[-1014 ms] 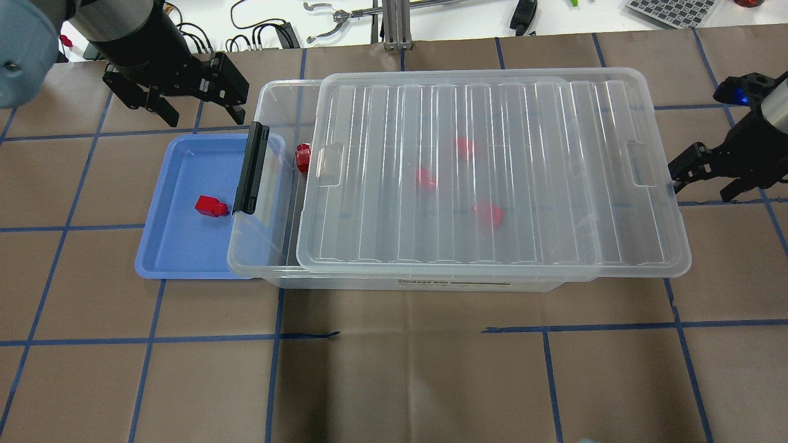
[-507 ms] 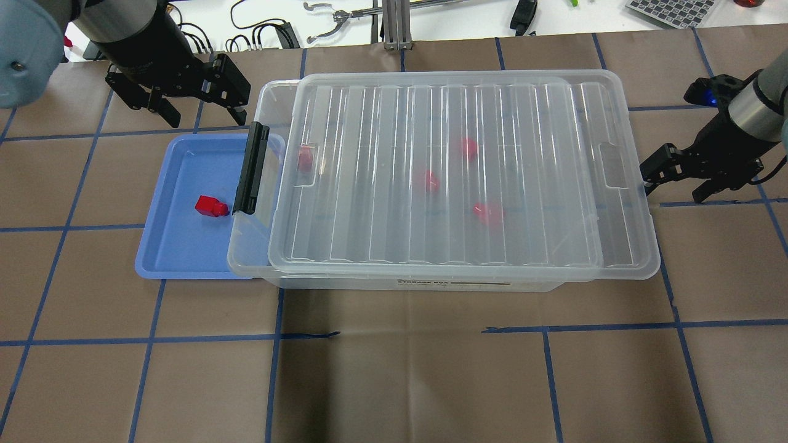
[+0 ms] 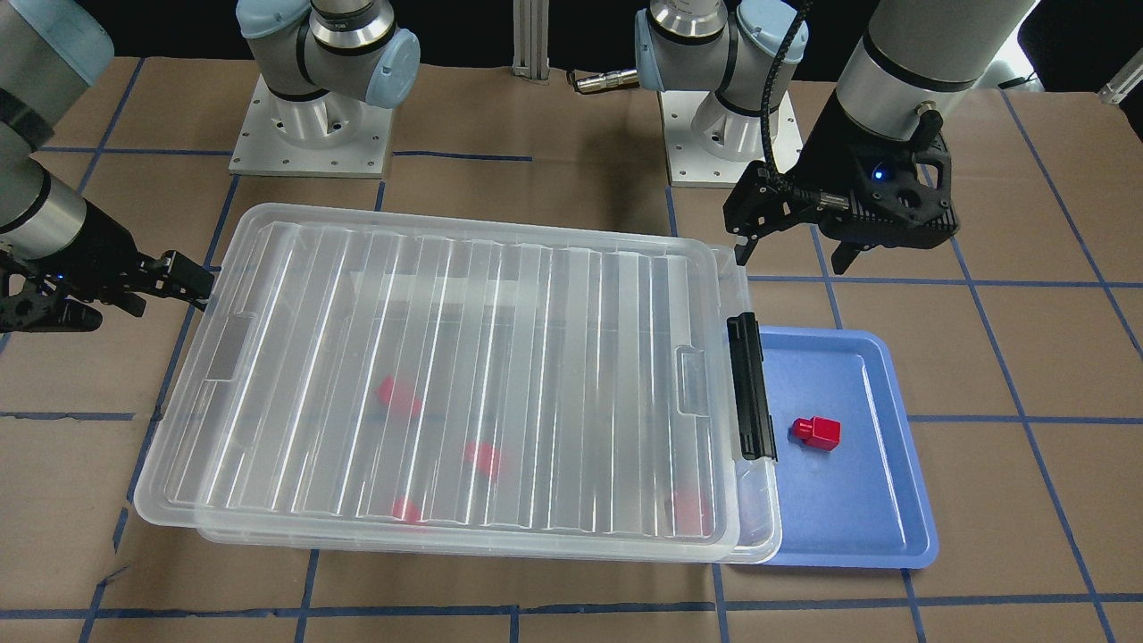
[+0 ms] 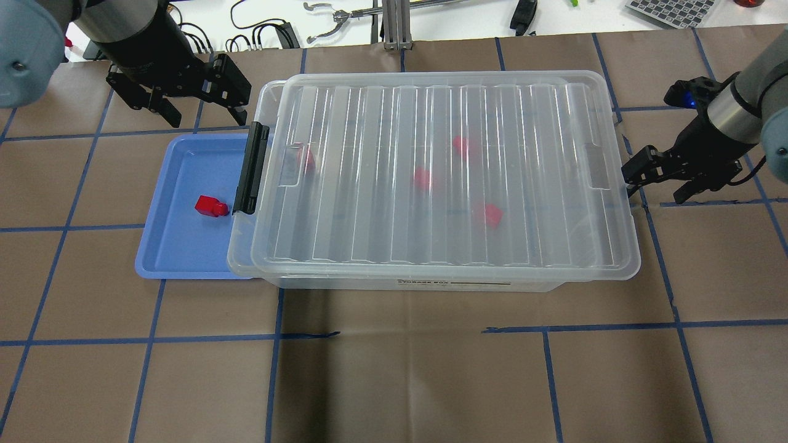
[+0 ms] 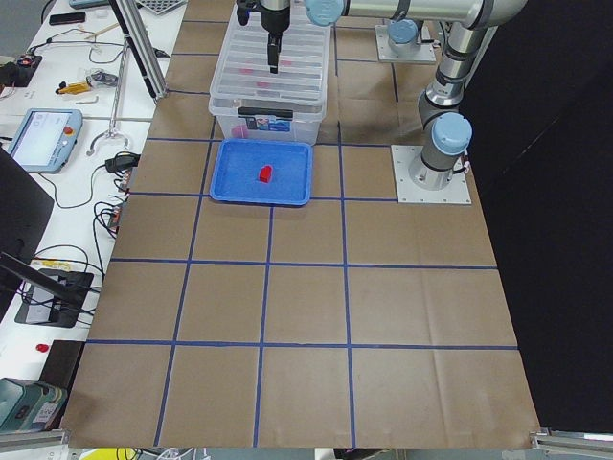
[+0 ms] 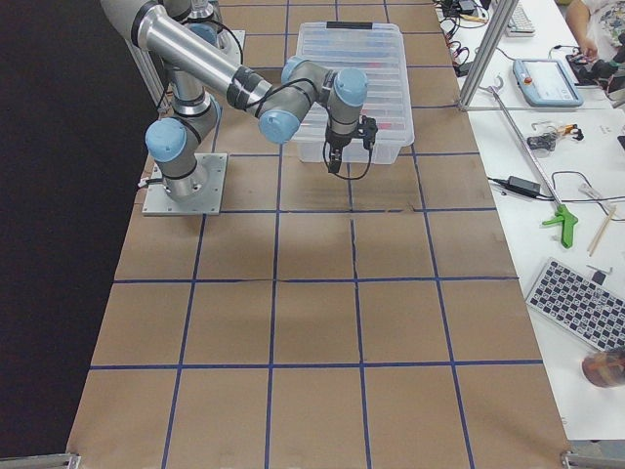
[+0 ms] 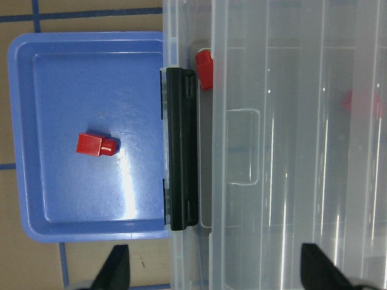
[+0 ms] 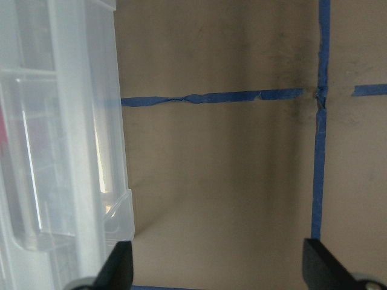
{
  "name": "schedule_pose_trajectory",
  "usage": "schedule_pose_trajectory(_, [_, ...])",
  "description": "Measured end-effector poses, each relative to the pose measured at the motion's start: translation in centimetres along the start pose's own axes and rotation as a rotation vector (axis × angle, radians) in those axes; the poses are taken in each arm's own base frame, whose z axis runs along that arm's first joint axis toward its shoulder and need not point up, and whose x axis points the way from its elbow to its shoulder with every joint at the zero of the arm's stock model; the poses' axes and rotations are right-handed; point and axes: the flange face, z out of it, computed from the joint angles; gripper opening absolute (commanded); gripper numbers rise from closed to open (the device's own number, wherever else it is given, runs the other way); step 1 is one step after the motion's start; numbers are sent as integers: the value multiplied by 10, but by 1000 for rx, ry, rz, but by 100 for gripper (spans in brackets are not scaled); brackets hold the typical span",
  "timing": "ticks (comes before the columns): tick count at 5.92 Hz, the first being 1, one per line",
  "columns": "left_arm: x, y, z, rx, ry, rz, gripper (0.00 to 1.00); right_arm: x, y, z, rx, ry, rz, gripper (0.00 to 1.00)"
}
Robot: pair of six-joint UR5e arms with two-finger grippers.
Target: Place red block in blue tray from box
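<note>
So the red block (image 4: 211,207) is in the blue tray (image 4: 184,261) beside the clear box, left gripper (image 4: 204,115) and right gripper (image 4: 652,187) both spread wide and empty, but if the right one leans on the lid (image 4: 443,178), the box (image 4: 394,284) could ride over the tray.

Table top: brown paper (image 4: 394,381), crossed by blue tape lines (image 4: 215,337) in a grid.
Far side: white bench (image 4: 468,15) at 12 o'clock in the overhead view; black cables (image 4: 258,34) at 11, keyboard (image 4: 671,11) at 1.
Backdrop: black screen (image 6: 49,195), at 9 o'clock in the right side view.
</note>
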Motion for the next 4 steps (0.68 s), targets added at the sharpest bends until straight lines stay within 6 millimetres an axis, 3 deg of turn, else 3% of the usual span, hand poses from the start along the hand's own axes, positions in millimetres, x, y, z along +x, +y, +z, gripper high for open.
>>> schedule_pose_trajectory(3, [0,0,1,-2,1,0,99,-20,-2,1,10,-19,-7,100])
schedule_pose_trajectory(4, [0,-1,1,-2,1,0,99,-20,-4,-9,33,-6,-12,100])
